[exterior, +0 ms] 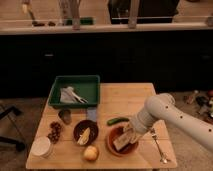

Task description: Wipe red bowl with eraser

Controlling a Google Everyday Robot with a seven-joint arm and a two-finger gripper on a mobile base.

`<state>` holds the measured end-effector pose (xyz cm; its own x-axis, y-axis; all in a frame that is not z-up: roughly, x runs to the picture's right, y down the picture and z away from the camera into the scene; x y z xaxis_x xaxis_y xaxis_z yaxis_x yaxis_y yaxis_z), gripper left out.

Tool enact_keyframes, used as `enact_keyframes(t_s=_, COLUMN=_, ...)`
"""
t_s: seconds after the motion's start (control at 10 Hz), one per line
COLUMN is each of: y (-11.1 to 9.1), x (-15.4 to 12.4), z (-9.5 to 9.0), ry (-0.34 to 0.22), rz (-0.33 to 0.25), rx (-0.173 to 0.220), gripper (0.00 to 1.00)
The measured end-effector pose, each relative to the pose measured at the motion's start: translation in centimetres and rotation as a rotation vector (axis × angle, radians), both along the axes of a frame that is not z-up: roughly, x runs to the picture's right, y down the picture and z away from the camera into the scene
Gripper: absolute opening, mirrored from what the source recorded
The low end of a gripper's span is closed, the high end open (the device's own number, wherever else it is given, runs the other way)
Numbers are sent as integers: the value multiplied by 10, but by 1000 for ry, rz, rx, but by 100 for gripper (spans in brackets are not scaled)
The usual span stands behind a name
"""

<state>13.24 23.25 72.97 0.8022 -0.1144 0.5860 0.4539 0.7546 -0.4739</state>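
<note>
The gripper (126, 134) pinched one eraser (120, 142) inside one red bowl (121, 141) on the wooden table (130, 100), beside one brown bowl (85, 133) and one green tray (75, 91).

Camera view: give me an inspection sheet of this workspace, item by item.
Surface: wooden table, crowded on its left and front.
Job's things: red bowl at the front; eraser inside it.
Clutter: green tray holding pale items, dark bowl with yellowish contents, green vegetable, round yellow fruit, white cup, small reddish pieces, utensil.
Grippers: tool reaches down into the red bowl at the eraser.
Cables: nothing seen.
Surroundings: dark cabinets behind, under a counter.
</note>
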Motion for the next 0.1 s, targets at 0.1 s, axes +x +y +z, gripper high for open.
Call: enact_keyframes(t_s=0.1, y=0, x=5, z=1, ry=11, rz=6, rx=0, gripper=1)
